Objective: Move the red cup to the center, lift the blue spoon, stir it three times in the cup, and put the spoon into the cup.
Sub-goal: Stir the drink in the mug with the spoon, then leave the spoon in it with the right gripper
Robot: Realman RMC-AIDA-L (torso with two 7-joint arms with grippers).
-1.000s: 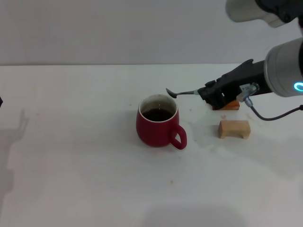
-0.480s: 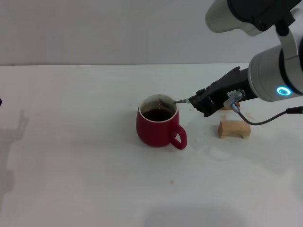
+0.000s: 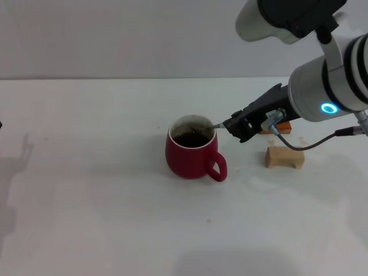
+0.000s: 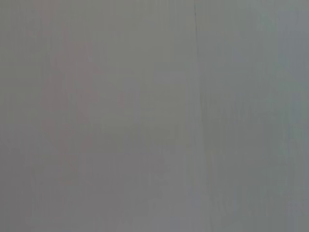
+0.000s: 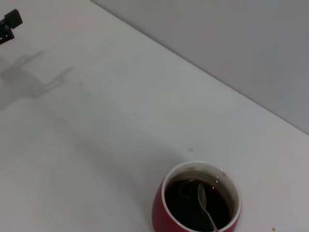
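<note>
right gripper (image 3: 237,127) grips the spoon (image 3: 217,124) by its handle, its bowl dipped in the cup's (image 3: 191,155) dark liquid.

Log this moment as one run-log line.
phase: spoon in cup | right gripper: holding blue spoon, bowl dipped in liquid | red cup: upright, centre of table | left gripper: out of view

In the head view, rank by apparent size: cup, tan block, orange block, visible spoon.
1. Cup
2. Tan block
3. Orange block
4. Visible spoon
</note>
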